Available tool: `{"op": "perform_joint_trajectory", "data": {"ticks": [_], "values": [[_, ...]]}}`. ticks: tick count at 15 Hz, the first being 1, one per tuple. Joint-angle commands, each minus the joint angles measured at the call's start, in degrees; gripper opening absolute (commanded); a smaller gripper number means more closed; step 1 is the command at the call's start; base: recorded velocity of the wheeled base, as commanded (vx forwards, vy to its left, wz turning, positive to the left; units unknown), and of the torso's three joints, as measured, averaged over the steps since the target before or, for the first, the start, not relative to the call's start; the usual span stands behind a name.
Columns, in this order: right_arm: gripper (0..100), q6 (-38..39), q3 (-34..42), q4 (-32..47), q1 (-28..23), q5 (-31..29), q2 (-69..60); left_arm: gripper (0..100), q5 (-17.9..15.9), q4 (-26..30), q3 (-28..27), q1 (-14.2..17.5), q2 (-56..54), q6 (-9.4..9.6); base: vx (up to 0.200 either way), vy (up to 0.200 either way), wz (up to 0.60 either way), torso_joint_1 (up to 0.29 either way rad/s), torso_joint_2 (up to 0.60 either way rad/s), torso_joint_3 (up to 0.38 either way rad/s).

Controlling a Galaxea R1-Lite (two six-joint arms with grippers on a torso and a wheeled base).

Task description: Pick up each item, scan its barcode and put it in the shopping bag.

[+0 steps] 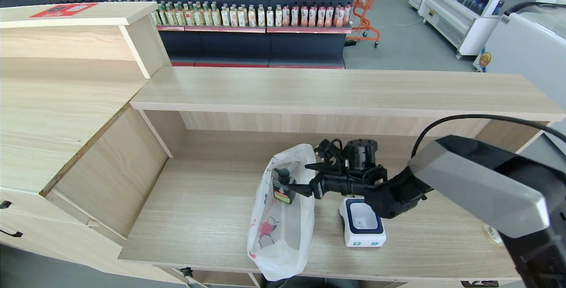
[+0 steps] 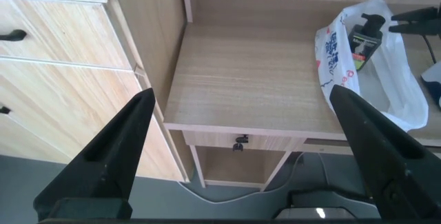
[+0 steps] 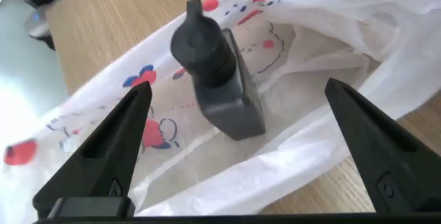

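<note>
1. R gripper (image 1: 301, 176), black with two fingers, is spread wide and holds nothing. It sits at the mouth of the thin white plastic shopping bag with red and blue print (image 1: 283, 235).
2. The dark squarish bottle with the black pump top (image 1: 283, 186) stands in the far end of the bag, approx. upright. The wrist view shows a gap on both sides between it and the fingers.
3. My read: the drop-in looks done, so the step in hand is getting the arm out cleanly.
4. To do it well:
   - Keep the fingers wide and back out along the arm's own line, w/o sweeping sideways.
   - A sideways brush could tip the bottle, which looks top-heavy.
   - The bag film is loose and lies close by the fingers, so a snag would drag bag and bottle together.
5. L gripper (image 2: 241, 93) is also fully spread and empty. It is held well above the counter's left front corner, well apart from the bag.
6. The white-and-blue box barcode scanner (image 1: 362, 224) sits just beside the bag on the robot's right, under the R arm.
7. Surface: a pale wood-grain counter (image 1: 199, 217), recessed below a raised ledge (image 1: 336, 89).
8. Room: a shop, w/ shelves of bottled drinks (image 1: 252, 16), an orange trolley (image 1: 369, 5) and glass-front chillers (image 1: 464, 5) at the back.
</note>
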Motion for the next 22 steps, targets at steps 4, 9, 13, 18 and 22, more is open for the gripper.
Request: {"op": "perform_joint_trajectory", "data": {"ticks": [4,9,13,18,22], "values": [[100,6.44,5.38,12.41,-7.65,0.03,-15.9,100,0.0,-0.01,0.0,-0.02,-0.01,-0.01,0.0,0.0,0.0,0.0,0.0,0.0],[100,5.48,22.43,15.05,-18.98,-1.21,-34.98,100,0.0,-0.01,0.0,-0.02,-0.01,-0.01,0.0,0.0,0.0,0.0,0.0,0.0],[100,-9.55,41.15,23.22,-30.5,-7.88,-51.85,100,0.0,-0.01,0.0,-0.02,-0.01,-0.01,0.0,0.0,0.0,0.0,0.0,0.0],[100,-2.43,61.54,15.92,-32.26,-8.06,-71.63,100,0.0,-0.01,0.0,0.07,-0.01,-0.01,0.0,0.0,0.0,0.0,0.0,0.0],[100,-2.17,72.0,17.07,-32.61,-8.76,-87.1,100,0.0,-0.01,0.0,-0.02,-0.01,-0.01,0.0,0.0,0.0,0.0,0.0,0.0]]}}
